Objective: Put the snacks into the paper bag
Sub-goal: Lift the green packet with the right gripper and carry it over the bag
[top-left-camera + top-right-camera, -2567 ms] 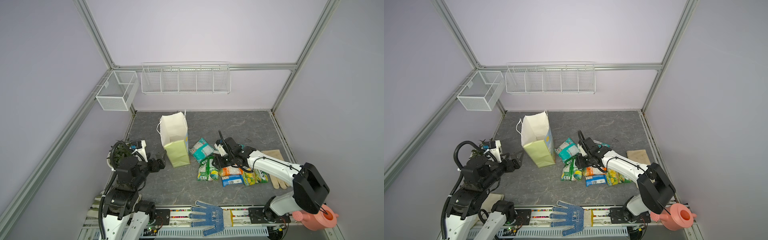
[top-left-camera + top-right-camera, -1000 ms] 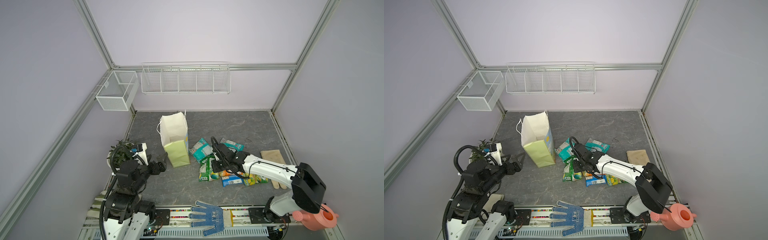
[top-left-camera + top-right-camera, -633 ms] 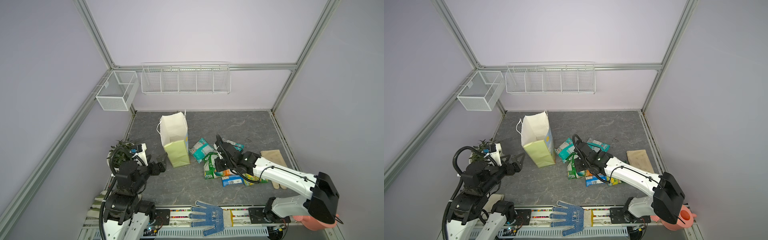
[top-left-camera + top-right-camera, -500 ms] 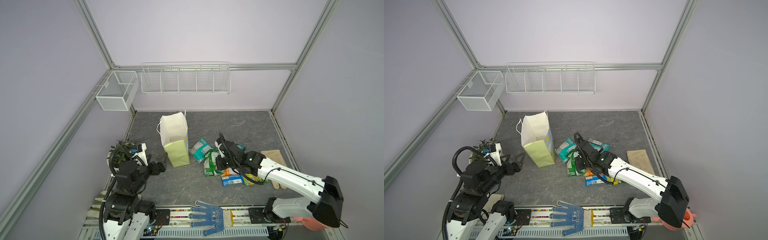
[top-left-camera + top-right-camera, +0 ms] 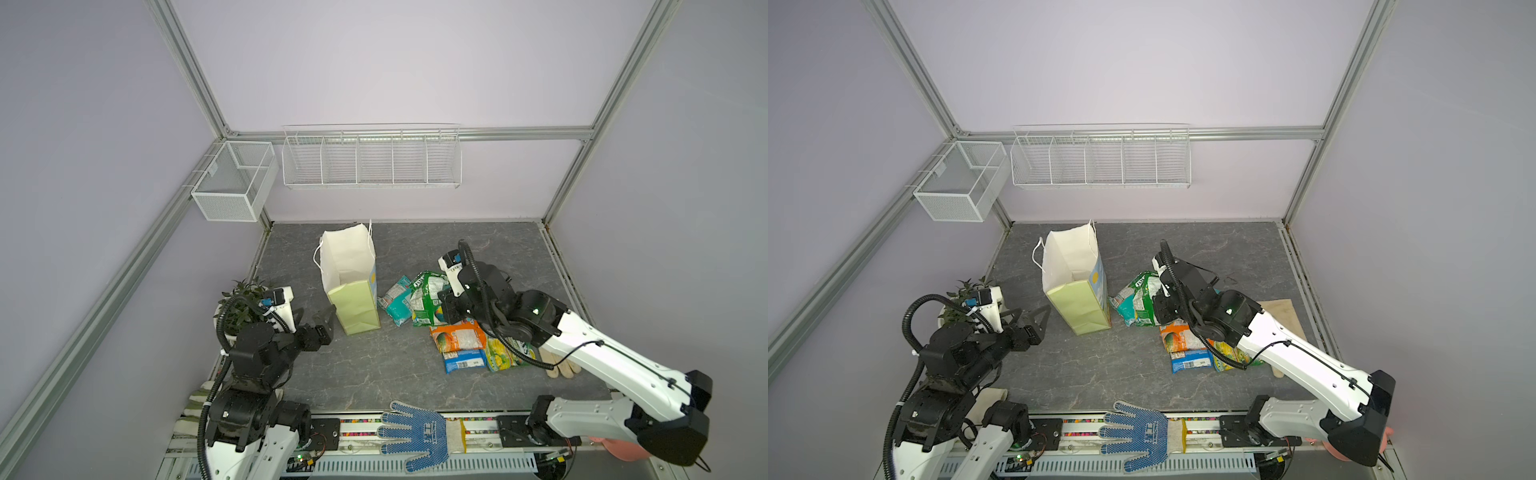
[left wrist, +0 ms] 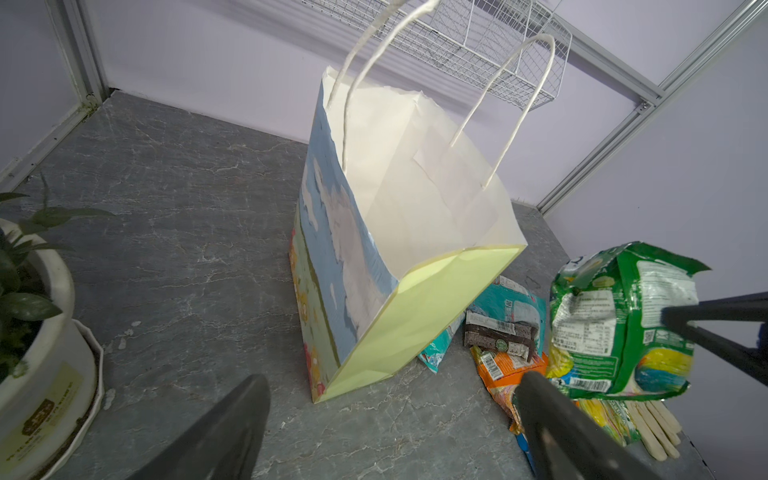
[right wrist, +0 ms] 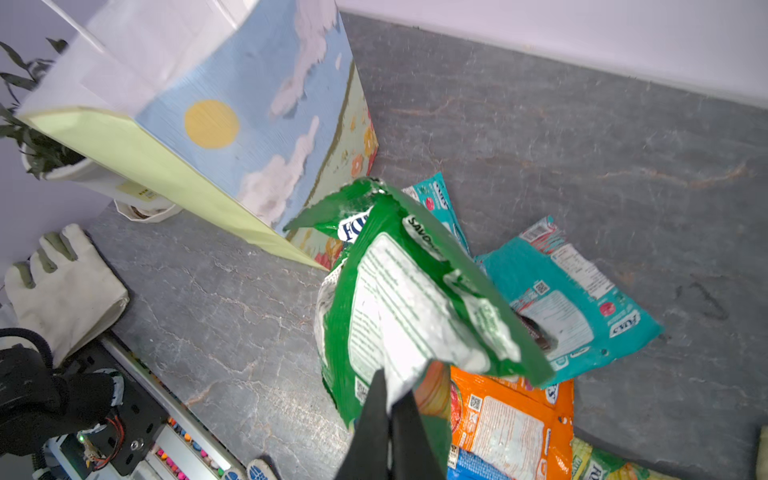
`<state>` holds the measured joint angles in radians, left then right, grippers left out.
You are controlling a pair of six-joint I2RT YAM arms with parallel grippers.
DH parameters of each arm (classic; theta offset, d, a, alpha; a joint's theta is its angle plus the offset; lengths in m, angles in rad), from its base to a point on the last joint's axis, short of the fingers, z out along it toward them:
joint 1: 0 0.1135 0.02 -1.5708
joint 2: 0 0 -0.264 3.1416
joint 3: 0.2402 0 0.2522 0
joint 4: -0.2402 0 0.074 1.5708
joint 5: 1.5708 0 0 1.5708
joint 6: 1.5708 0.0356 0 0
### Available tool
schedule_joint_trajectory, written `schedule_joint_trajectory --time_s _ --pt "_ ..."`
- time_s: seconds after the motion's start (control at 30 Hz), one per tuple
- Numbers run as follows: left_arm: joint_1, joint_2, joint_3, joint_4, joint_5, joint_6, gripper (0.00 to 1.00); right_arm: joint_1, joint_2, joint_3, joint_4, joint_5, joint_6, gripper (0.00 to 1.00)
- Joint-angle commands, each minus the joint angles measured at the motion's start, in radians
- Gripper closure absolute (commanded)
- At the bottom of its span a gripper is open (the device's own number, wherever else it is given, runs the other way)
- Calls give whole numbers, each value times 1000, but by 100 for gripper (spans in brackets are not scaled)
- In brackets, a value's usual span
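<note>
The paper bag stands upright and open on the grey table, its pale green side facing forward. My right gripper is shut on the side of a green snack packet, which hangs crumpled above the pile, just right of the bag. On the table lie more snacks: a teal packet, an orange packet, a blue packet, a yellow-green packet and a dark brown bar. My left gripper hovers open and empty, left of the bag's base.
A potted plant stands behind my left arm. A blue dotted glove lies on the front rail. Cream gloves lie at the right of the pile and front left. White wire baskets hang on the back wall.
My right gripper has risen from the pile with the green packet, which now hangs off the table beside the bag. The left arm has stayed still.
</note>
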<state>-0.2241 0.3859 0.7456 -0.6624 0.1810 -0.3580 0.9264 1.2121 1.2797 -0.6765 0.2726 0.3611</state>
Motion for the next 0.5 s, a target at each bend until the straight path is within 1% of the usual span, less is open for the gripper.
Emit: schedule_joint_trajectory --time_s 0.0,0.47 --pt "-4 -14 -15 10 8 7 7 5 -12 64 -12 32 -59 94" --pt "-5 -10 -16 16 22 7 7 9 54 310 -47 23 -172 94"
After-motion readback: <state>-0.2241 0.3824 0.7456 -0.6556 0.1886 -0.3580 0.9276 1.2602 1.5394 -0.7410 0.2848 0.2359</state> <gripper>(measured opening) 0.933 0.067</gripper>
